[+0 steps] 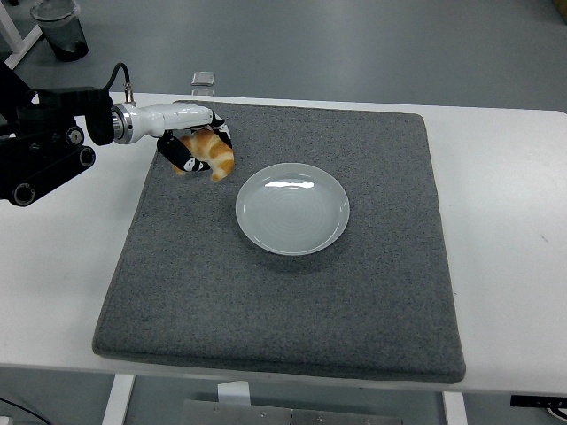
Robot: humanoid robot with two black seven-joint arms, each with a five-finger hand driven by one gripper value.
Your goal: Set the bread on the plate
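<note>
A golden croissant-shaped bread [211,151] is at the far left of the grey mat [283,292]. My left hand [197,140] comes in from the left edge and its white and black fingers are curled around the bread. I cannot tell whether the bread rests on the mat or is lifted. An empty white plate [292,208] sits on the mat, to the right of the hand and slightly nearer. My right arm is out of view.
The grey mat covers most of the white table [505,221]. A small clear object [204,81] lies at the table's far edge behind the hand. A dark bin [60,28] stands on the floor at top left.
</note>
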